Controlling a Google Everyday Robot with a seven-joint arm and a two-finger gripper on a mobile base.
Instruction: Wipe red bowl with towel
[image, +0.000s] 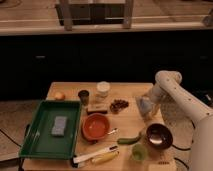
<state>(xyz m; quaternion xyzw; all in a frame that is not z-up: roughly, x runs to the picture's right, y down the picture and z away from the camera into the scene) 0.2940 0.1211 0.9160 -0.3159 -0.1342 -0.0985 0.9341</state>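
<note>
Wooden surface (127, 127): our pincer (146, 107), spread wide, hangs over the thin grey-blue towel (145, 106) for grasping; round orange-red bowl (96, 126) waits apart.

Your white arm (182, 102) enters from the lower right, rises to a bent elbow at upper right, then angles down and to the left. Your gripper (145, 106) hangs low at the right side of the table, its jaws standing apart.
</note>
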